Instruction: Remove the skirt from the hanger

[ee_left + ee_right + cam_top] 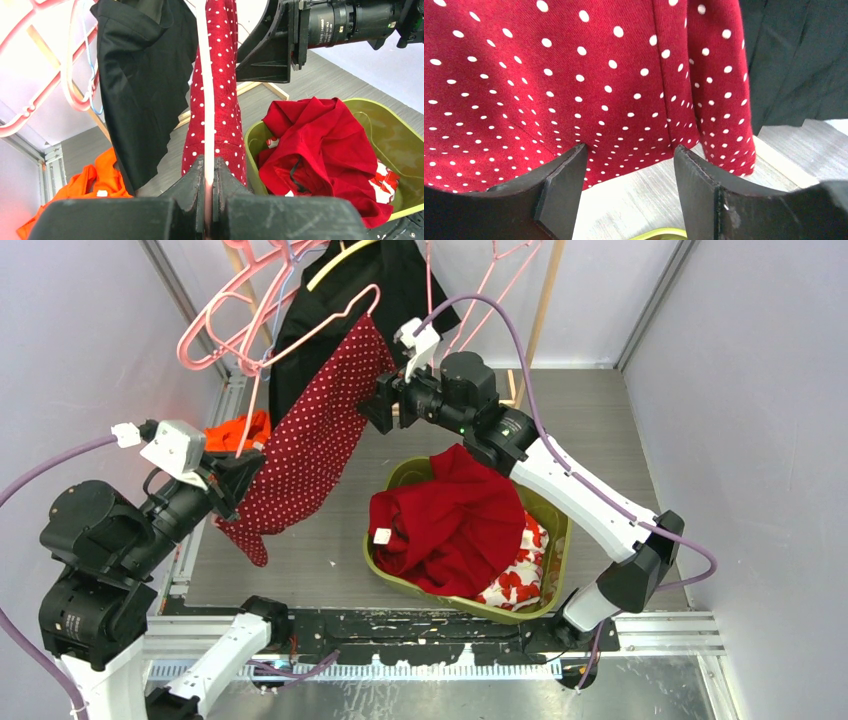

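Grey table, white walls on three sides. Polka-dot skirt is draped over a pink hanger and hangs loose. Left pincer is clenched on the hanger bar, probably anchoring it so the cloth can slide off. Right pincer is released, jaws spread at the skirt's edge with nothing between them, apparently lined up to pinch fabric. Green basket underneath is the likely drop spot
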